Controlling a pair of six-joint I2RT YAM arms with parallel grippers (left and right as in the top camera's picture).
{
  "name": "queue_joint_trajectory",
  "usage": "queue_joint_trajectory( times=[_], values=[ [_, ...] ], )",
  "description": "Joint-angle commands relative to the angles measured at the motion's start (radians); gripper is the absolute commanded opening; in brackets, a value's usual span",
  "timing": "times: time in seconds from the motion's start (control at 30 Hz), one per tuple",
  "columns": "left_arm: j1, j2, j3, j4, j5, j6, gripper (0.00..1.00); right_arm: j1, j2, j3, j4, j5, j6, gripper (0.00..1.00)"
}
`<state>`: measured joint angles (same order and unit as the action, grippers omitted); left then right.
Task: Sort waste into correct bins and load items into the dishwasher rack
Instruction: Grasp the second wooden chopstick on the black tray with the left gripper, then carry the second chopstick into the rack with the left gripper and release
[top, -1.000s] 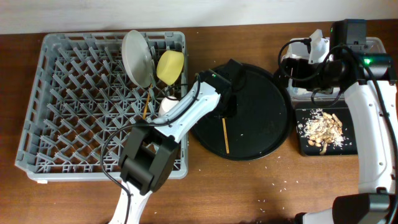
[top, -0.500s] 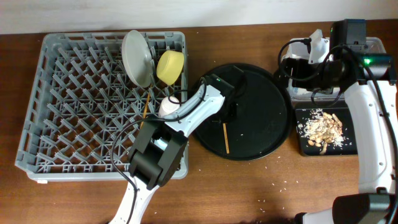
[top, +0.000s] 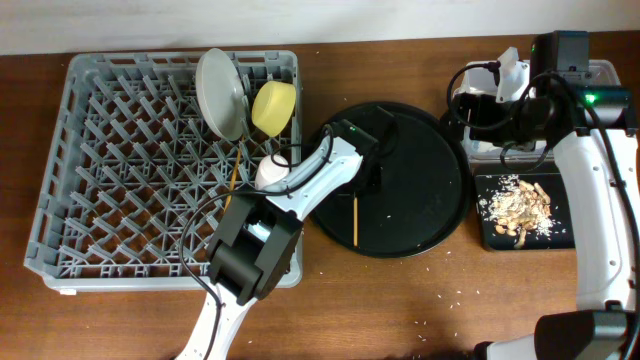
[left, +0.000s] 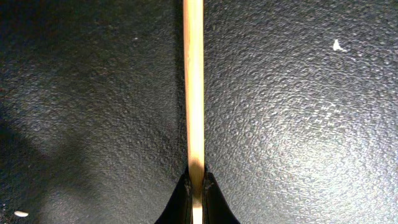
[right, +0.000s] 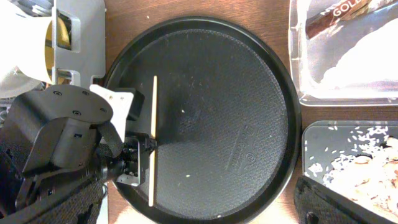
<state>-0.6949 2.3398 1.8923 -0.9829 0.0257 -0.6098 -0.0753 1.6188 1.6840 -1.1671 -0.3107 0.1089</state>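
One thin wooden chopstick (left: 194, 93) on the large round black tray (top: 420, 160); left gripper (left: 196, 186) pinches it near mid-length, probably so it lifts balanced toward the grey pegged dishwasher rack (top: 120, 180).

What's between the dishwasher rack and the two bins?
The round black tray, as the overhead view shows. The left gripper pinches one chopstick over it.
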Motion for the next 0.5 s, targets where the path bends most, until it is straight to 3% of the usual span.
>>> queue_joint_trajectory(
  times=[0.0,0.07,0.2,0.4,0.47],
  values=[
    [-0.009,0.027,0.07,-0.032,0.039,0.069,0.0,-0.004,0.004,0.01,0.0,0.009,0.003,0.99],
    [-0.002,0.027,0.138,-0.105,0.017,0.116,0.0,-0.004,0.004,0.01,0.0,0.009,0.003,0.98],
    [0.036,0.018,0.382,-0.389,-0.156,0.119,0.0,-0.004,0.004,0.01,0.0,0.009,0.003,0.98],
    [0.096,0.013,0.73,-0.69,-0.276,0.119,0.0,-0.004,0.004,0.01,0.0,0.009,0.003,0.99],
    [0.116,-0.007,0.778,-0.705,-0.249,0.225,0.0,-0.004,0.004,0.01,0.0,0.009,0.003,0.98]
  ],
)
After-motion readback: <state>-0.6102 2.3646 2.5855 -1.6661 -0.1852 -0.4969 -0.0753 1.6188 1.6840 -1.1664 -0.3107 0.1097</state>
